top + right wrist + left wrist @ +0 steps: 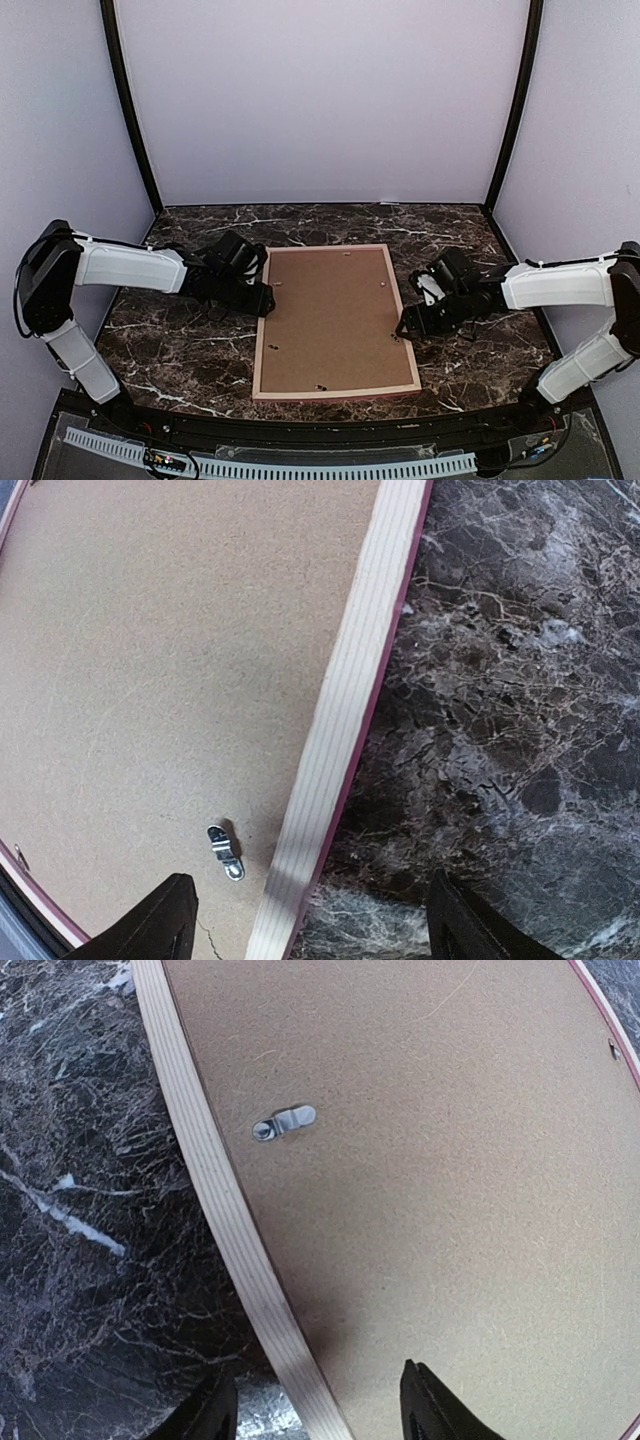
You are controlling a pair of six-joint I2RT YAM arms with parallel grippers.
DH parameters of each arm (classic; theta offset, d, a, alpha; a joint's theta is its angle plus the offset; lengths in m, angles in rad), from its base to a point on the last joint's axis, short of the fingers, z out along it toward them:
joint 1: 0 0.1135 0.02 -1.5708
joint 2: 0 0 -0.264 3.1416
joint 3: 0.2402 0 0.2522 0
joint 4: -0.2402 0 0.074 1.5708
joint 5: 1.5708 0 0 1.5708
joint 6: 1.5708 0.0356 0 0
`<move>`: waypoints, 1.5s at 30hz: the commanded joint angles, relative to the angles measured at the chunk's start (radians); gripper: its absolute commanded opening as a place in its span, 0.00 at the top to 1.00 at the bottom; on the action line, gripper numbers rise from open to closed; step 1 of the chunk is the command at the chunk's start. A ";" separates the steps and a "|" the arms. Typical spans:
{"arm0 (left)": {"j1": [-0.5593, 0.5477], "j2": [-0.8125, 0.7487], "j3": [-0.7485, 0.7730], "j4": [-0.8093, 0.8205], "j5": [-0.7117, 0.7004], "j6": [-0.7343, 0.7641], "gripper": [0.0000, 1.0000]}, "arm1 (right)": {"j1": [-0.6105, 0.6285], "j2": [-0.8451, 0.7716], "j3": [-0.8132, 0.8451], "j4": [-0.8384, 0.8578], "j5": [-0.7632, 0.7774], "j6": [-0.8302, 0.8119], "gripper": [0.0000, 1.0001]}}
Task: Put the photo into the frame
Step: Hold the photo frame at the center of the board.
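Observation:
The frame point(262, 330), thin pale wood moulding with a pink outer side, lies back up in the middle of the table. A brown hardboard backing panel point(330, 315) fills it. The photo is hidden. My left gripper point(268, 298) is open at the frame's left rail. In the left wrist view the rail point(225, 1220) runs between its jaws point(318, 1410), one finger over the marble and one over the backing point(450, 1190). My right gripper point(403, 328) is open at the right rail point(345, 710), which it also straddles point(310, 925). Neither touches the wood.
Small metal clips sit on the backing near each gripper, one point(285, 1122) beside the left rail and one point(226, 851) beside the right rail. The dark marble table point(470, 350) is walled by pale panels on three sides. Both arm bases stand at the near edge.

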State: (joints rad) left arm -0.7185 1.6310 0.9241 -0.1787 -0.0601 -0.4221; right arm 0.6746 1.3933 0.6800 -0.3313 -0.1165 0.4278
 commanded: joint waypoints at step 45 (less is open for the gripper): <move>-0.009 0.140 0.096 -0.105 -0.046 -0.022 0.82 | 0.077 0.081 0.059 -0.016 0.078 -0.008 0.28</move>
State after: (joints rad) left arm -0.7231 1.7569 1.0115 -0.2550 -0.1139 -0.4732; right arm 0.7349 1.4590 0.7071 -0.3454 -0.0643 0.4240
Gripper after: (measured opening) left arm 0.210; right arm 0.720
